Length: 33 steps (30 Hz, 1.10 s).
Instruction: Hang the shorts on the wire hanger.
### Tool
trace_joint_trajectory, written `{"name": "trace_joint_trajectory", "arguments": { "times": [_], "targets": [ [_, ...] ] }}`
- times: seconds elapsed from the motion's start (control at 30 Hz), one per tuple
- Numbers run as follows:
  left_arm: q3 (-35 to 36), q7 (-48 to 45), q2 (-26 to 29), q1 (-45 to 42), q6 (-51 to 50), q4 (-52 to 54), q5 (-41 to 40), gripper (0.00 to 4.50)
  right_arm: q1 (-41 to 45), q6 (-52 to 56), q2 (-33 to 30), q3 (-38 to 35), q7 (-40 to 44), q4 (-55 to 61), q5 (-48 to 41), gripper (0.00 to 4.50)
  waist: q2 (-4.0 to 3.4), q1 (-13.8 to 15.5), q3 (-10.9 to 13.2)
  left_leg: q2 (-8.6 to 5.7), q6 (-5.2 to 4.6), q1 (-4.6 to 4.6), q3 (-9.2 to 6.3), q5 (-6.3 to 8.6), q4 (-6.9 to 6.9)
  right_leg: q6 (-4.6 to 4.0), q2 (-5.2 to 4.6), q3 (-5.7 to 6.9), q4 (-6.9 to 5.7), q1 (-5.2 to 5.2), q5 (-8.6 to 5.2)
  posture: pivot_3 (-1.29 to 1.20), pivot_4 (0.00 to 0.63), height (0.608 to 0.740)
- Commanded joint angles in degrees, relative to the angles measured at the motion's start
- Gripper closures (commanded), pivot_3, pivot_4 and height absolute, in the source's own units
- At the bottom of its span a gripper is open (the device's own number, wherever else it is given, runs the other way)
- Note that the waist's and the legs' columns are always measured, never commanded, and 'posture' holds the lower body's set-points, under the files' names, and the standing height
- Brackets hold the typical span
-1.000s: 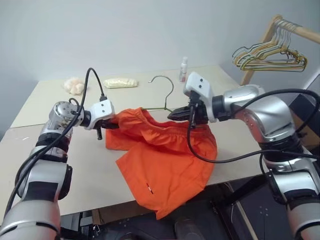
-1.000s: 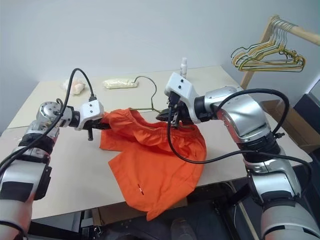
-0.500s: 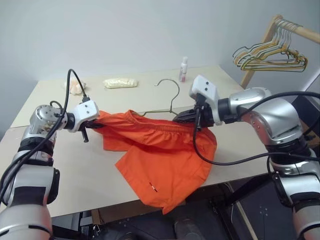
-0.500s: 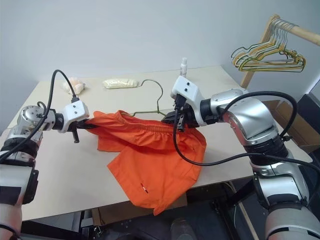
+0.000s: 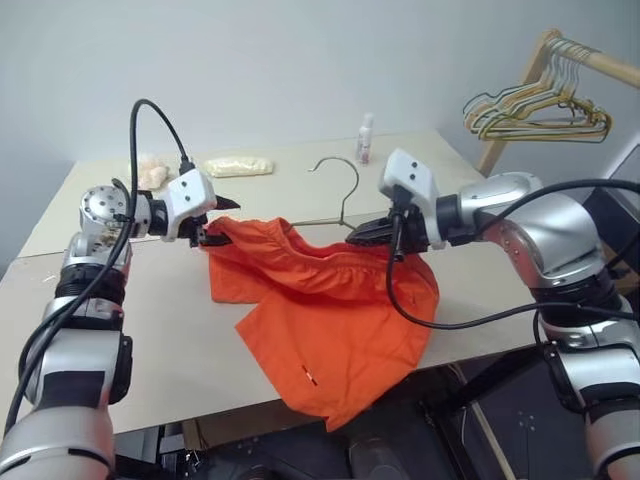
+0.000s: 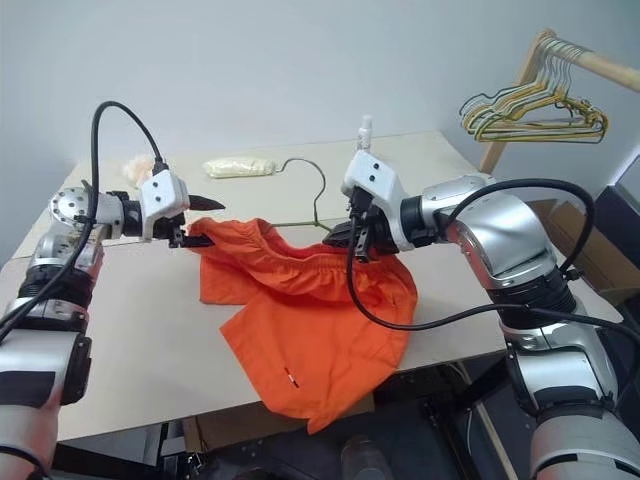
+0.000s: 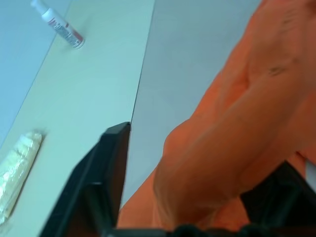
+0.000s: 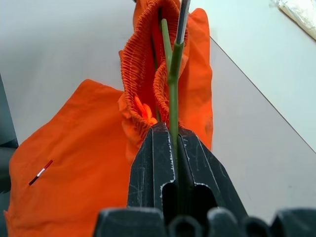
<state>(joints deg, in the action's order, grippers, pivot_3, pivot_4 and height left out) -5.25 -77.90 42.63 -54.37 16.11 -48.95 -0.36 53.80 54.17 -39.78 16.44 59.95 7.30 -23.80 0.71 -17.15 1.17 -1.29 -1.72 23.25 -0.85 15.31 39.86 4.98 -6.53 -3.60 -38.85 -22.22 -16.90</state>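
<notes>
The bright orange shorts [image 5: 320, 310] lie on the table [image 5: 150, 330], with one leg drooping over its front edge. My right gripper [image 5: 372, 234] is shut on the thin olive wire hanger [image 8: 173, 64]. The hanger's hook [image 5: 340, 172] rises behind the shorts. My left gripper [image 5: 220, 222] is raised at the shorts' left end and stands open. In the left wrist view a fold of orange fabric [image 7: 222, 138] lies loosely between its fingers [image 7: 106, 168].
A wooden rack [image 5: 560, 45] with bunched coloured hangers [image 5: 540, 112] stands at the back right. A small bottle [image 5: 366, 138], a pale packet [image 5: 240, 166] and a crumpled pale lump [image 5: 152, 172] sit along the table's far side.
My left gripper has opened, letting go of the waistband, and has risen. The stretched left end of the shorts has slackened. The right gripper has stayed put.
</notes>
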Motion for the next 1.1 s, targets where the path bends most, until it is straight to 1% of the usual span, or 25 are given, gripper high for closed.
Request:
{"name": "trace_joint_trajectory", "arguments": {
  "times": [0.03, 0.07, 0.13, 0.2, 0.23, 0.3, 0.4, 0.47, 0.6, 0.7, 0.8, 0.93, 1.03, 1.07, 1.1],
  "targets": [
    [-0.3, -7.6, 3.9, -1.6, 0.0, 1.4, -1.1, 1.26, 2.1, -0.4, -0.2, -2.1, 0.1, 0.8, -0.3, 4.5, 0.0, -0.2, 0.0, 0.0, 0.0, 0.0, 0.0, 0.0, 0.0, 0.0, 0.01, 0.01, -0.01, 0.0, 0.0, -0.23, 0.0, 0.74],
    [-1.1, -10.8, 5.1, -2.1, -0.5, 2.0, -1.8, 1.26, 2.1, -0.3, -0.3, -2.2, 0.1, 0.7, -0.2, 4.5, 0.0, -0.3, 0.0, 0.0, 0.0, 0.01, 0.0, 0.0, 0.0, 0.0, 0.01, 0.01, -0.01, 0.0, 0.0, -0.23, 0.0, 0.74],
    [-5.1, -14.1, 8.6, -2.1, -0.2, 4.7, -5.6, 1.26, 2.4, -0.4, -0.5, -2.1, 0.2, 0.5, -0.1, 4.5, 0.0, -0.5, 0.0, -0.01, 0.0, 0.02, -0.01, 0.0, 0.01, 0.0, 0.0, 0.01, -0.01, 0.01, 0.0, -0.23, 0.0, 0.74],
    [-9.8, -14.6, 11.7, -1.9, 0.8, 7.4, -9.5, 1.26, 2.9, -0.4, -0.6, -1.9, 0.4, 0.0, 0.1, 4.5, 0.0, -0.5, 0.0, -0.01, 0.0, 0.04, -0.03, 0.0, 0.0, 0.0, -0.01, 0.01, -0.01, 0.0, 0.0, -0.23, 0.0, 0.74],
    [-11.4, -14.6, 12.1, -2.6, 0.0, 9.2, -12.9, 1.26, 3.4, -0.6, -0.5, -1.8, 0.4, -0.6, 0.4, 4.5, -0.01, -0.5, 0.0, -0.02, 0.0, 0.04, -0.04, 0.0, 0.0, 0.0, -0.02, 0.01, -0.02, 0.0, 0.0, -0.24, 0.0, 0.74],
    [-10.8, -14.6, 9.8, -4.6, -1.5, 9.8, -15.6, 1.26, 4.3, -0.8, -0.3, -1.6, 0.5, -1.4, 0.7, 4.5, -0.01, 0.1, 0.0, -0.03, 0.0, 0.03, -0.06, 0.0, 0.01, 0.0, -0.05, 0.0, -0.03, 0.03, 0.0, -0.24, 0.0, 0.74],
    [-7.6, -12.8, 2.6, -7.4, -4.7, 8.2, -14.8, 1.26, 5.1, -1.0, 0.2, -1.3, 0.9, -1.6, 0.7, 4.5, -0.01, 1.2, 0.0, -0.05, -0.01, 0.01, -0.14, 0.01, 0.04, 0.0, -0.04, 0.06, -0.03, 0.08, 0.0, -0.24, 0.0, 0.74],
    [-8.2, -10.0, -1.5, -8.6, -3.9, 6.6, -11.8, 1.26, 5.5, -1.2, 0.5, -0.8, 1.1, -1.7, 1.0, 4.5, -0.01, 1.4, 0.0, -0.07, -0.01, 0.05, -0.16, 0.01, 0.04, 0.0, -0.03, 0.06, -0.02, 0.06, 0.0, -0.24, 0.0, 0.74],
    [-10.0, -9.1, -5.3, -10.2, -0.9, 2.2, -5.9, 1.26, 6.3, -1.4, 1.1, -0.4, 1.7, -2.1, 1.4, 4.5, 0.0, 0.4, 0.0, -0.11, -0.01, 0.11, -0.13, 0.0, 0.06, 0.0, -0.04, 0.04, -0.01, 0.03, 0.0, -0.25, 0.0, 0.74],
    [-11.6, -11.5, -6.6, -11.4, 0.1, -0.9, -2.6, 1.26, 6.6, -1.5, 1.3, -0.4, 1.9, -2.2, 1.4, 4.5, 0.0, -0.6, 0.0, -0.08, 0.0, 0.06, -0.07, -0.01, 0.05, 0.0, -0.02, 0.0, -0.01, 0.01, 0.0, -0.25, 0.0, 0.74],
    [-11.6, -13.3, -7.4, -12.1, 1.2, -3.1, -1.6, 1.87, 6.7, -1.5, 1.5, -0.4, 1.9, -2.3, 1.6, 4.5, 0.0, -1.2, 0.0, -0.05, 0.0, 0.03, -0.07, -0.01, 0.04, 0.0, 0.0, 0.0, 0.0, 0.04, 0.0, -0.25, 0.0, 0.74],
    [-10.2, -13.1, -8.7, -13.0, 1.2, -5.0, -1.3, 3.16, 6.7, -1.3, 1.6, -0.5, 1.9, -2.3, 1.6, 4.5, 0.0, -1.1, 0.0, -0.04, 0.0, 0.04, -0.08, -0.01, 0.04, 0.0, 0.0, 0.01, -0.01, 0.04, 0.0, -0.25, 0.0, 0.74],
    [-9.7, -13.4, -9.0, -13.2, 1.4, -5.5, -1.2, 4.31, 6.6, -1.6, 1.6, -0.2, 1.8, -2.2, 2.0, 4.5, 0.0, -1.0, 0.0, -0.04, 0.0, 0.05, -0.08, 0.0, 0.04, 0.0, 0.0, 0.01, -0.01, 0.04, 0.0, -0.25, 0.0, 0.74],
    [-9.6, -13.6, -9.0, -13.1, 1.4, -5.5, -1.2, 4.47, 6.5, -1.8, 1.7, 0.0, 1.8, -2.2, 2.2, 4.5, 0.0, -1.0, 0.0, -0.04, 0.0, 0.05, -0.08, 0.0, 0.04, 0.0, -0.01, 0.01, -0.01, 0.04, 0.0, -0.25, 0.0, 0.74],
    [-9.5, -13.8, -9.0, -13.1, 1.3, -5.5, -1.3, 4.47, 6.4, -2.0, 1.7, 0.1, 1.7, -2.2, 2.5, 4.5, 0.0, -1.0, 0.0, -0.04, 0.0, 0.05, -0.09, 0.0, 0.04, 0.0, 0.0, 0.01, -0.01, 0.03, 0.0, -0.25, 0.0, 0.74]
  ]
}}
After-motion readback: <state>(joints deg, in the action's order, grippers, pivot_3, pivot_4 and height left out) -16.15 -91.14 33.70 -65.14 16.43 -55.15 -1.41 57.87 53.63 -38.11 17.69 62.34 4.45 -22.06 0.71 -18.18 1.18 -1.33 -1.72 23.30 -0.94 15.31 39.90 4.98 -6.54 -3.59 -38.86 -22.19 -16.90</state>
